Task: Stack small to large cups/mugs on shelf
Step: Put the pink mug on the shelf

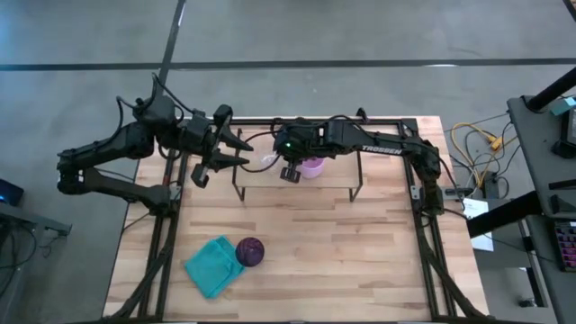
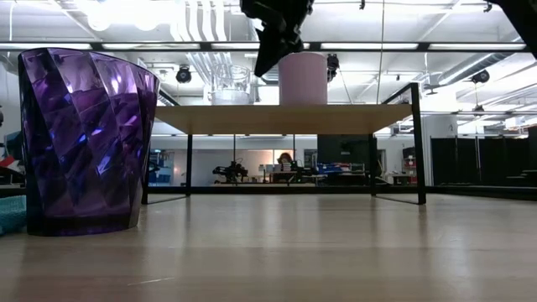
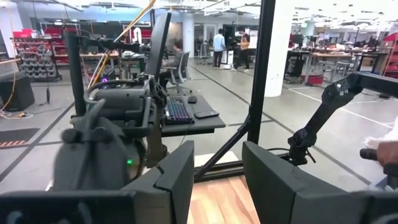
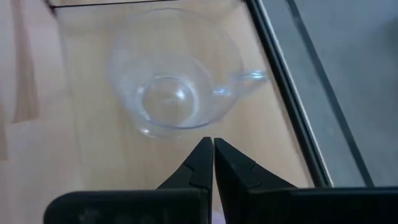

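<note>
The light-wood shelf [image 1: 337, 175] stands at the table's far side. On its board [image 2: 289, 118] stand the clear glass [image 2: 229, 88] and, to its right, the pink mug [image 2: 302, 77]. In the high view the glass [image 1: 268, 160] and the mug [image 1: 313, 167] sit close together. My right gripper [image 1: 288, 174] hangs shut above the board between them, pointing down. Its wrist view shows the glass [image 4: 174, 93] just beyond the shut fingertips [image 4: 213, 149]. The purple cup [image 1: 251, 252] stands upright on the tabletop near the front. My left gripper [image 1: 247, 152] waits open, level, by the shelf's left end.
A teal cloth [image 1: 213, 265] lies crumpled on the table, touching the purple cup's left side. Black frame rails [image 1: 423, 193] run along the table's edges. The shelf's thin black legs [image 2: 188, 164] leave open space under the board. Bare tabletop [image 1: 360, 261] spreads right of the cup.
</note>
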Controlling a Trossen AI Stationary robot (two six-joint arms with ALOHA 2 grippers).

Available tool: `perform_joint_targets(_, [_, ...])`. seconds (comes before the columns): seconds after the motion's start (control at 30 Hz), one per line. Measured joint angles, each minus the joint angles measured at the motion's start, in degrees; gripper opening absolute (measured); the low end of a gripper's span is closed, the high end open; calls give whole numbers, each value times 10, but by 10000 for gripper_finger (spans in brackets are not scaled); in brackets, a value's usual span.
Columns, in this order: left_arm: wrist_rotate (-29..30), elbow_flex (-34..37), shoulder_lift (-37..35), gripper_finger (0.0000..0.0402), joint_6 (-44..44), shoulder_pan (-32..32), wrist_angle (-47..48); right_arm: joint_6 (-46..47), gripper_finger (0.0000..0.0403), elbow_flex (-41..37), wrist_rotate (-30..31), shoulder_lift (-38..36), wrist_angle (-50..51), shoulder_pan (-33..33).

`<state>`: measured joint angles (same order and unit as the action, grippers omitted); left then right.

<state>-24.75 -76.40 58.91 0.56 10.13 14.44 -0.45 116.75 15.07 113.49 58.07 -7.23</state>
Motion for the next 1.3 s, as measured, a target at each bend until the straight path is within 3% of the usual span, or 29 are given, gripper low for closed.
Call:
perform_joint_targets(0.53, [0, 0, 1, 123, 0, 0, -3, -11, 8, 0, -26, 19, -12, -12])
perform_joint_targets(1.3, [0, 0, 1, 123, 0, 0, -3, -6, 8, 2, -77, 18, -106, -12])
